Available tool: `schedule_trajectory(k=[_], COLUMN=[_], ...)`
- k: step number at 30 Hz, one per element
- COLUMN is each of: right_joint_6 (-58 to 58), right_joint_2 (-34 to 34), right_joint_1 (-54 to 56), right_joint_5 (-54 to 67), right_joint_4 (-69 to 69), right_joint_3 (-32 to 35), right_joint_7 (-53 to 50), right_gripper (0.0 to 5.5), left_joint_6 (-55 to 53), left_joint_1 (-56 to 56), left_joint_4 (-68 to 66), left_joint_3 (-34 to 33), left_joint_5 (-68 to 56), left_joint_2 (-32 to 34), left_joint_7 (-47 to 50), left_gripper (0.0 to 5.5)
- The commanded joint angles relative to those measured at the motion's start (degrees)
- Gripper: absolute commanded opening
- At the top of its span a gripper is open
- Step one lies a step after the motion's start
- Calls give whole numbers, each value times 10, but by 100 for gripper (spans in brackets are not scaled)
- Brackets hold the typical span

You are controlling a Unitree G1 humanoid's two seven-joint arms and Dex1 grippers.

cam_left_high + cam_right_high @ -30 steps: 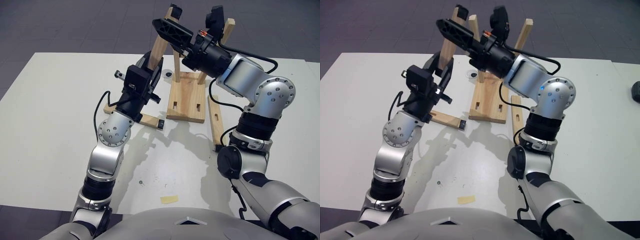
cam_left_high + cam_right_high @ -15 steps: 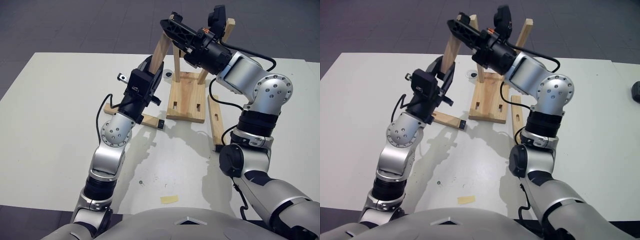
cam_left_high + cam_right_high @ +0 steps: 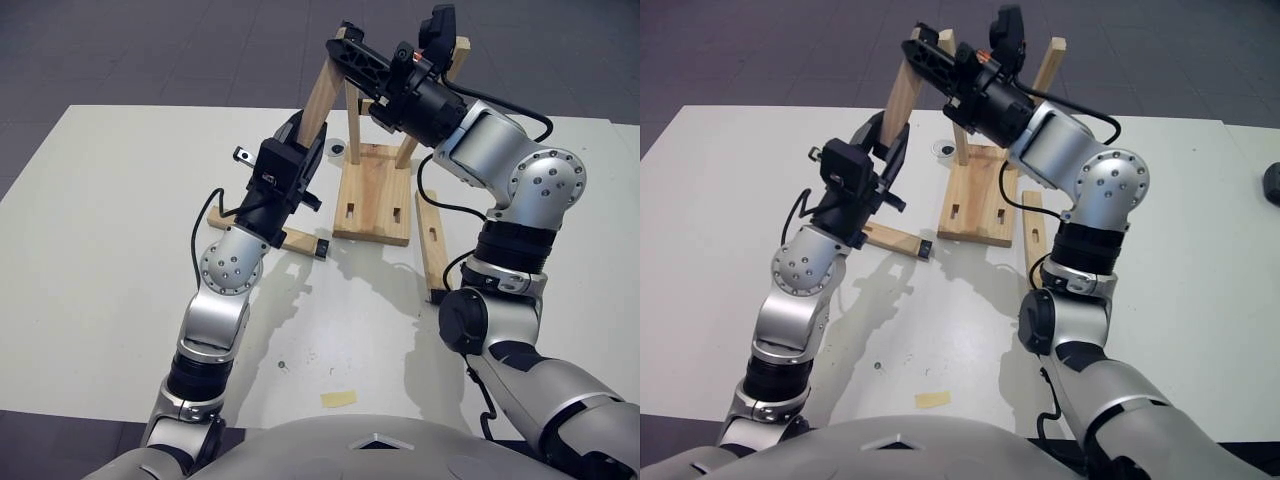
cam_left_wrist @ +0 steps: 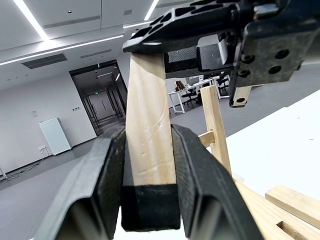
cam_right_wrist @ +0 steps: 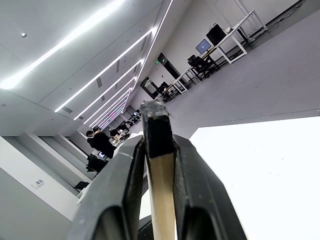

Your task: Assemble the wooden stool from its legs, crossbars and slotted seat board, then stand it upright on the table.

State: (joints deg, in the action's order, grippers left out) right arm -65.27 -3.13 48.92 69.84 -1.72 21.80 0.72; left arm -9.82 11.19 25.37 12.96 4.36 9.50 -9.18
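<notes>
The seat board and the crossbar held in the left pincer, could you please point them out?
Seat board (image 3: 375,188): left eye view, bare wood at its middle.
Crossbar (image 4: 149,125): left wrist view, flat face, mid-length.

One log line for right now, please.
left gripper: shut on crossbar | right gripper: shut on its top end | seat board: flat on table

Partly built stool: the pale slotted seat board (image 3: 375,195) is seen lying flat on the white table (image 3: 100,200). A slanted crossbar (image 3: 318,95) is held over its left edge, clamped low by the left gripper (image 4: 148,145) and at the top by the right gripper (image 5: 159,144). An upright leg (image 3: 353,125) and a tilted leg (image 3: 457,52) are raised at the board's far end. One crossbar (image 3: 432,245) is laid just right of the board, another bar (image 3: 298,240) to its left.
</notes>
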Motion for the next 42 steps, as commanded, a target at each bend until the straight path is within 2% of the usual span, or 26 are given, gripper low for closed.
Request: schedule_trajectory(k=[1, 4, 5, 8, 13, 16, 18, 22, 27, 31, 34, 42], right_joint_6=[5, -2, -5, 8, 40, 86, 111, 151, 153, 154, 171, 163], right_joint_2=[-3, -9, -12, -18, -25, -62, -105, -167, -210, -185, -182, -146], right_joint_1=[-4, -12, -15, -19, -12, -21, -37, -76, -171, -246, -307, -354], right_joint_5=[11, 17, 18, 8, -16, -99, -156, -225, -259, -266, -288, -266], right_joint_4=[8, 22, 25, 36, 40, 70, 98, 140, 178, 189, 215, 259], right_joint_3=[-5, -9, -10, -13, -23, -57, -80, -72, -59, -22, -30, -12], right_joint_7=[-8, -9, -9, -17, -22, -7, 13, 27, 50, 10, 13, -4], right_gripper=[68, 68, 68, 42, 41, 41, 41, 41, 41, 41, 41, 41], left_joint_6=[1, 2, 2, 0, 1, -3, -5, -2, -18, -12, -7, -14], left_joint_1=[4, 3, 3, 3, 0, -22, -54, -85, -41, -13, -12, -23], left_joint_4=[-11, -12, -13, -13, -13, -13, -23, -64, -66, -60, -62, -57], left_joint_3=[-2, -2, -3, -14, -21, -25, -46, -121, -229, -266, -266, -272], left_joint_5=[12, 13, 12, 4, 1, 1, -1, 9, -21, -10, 2, 10], left_joint_2=[-2, -3, -4, -9, -18, -10, 3, 15, -35, -65, -72, -81], left_joint_7=[0, 1, 2, 6, 7, 1, 0, 44, 156, 231, 252, 276], left_gripper=[130, 130, 168, 207, 303, 355, 386, 449, 533, 540, 540, 540])
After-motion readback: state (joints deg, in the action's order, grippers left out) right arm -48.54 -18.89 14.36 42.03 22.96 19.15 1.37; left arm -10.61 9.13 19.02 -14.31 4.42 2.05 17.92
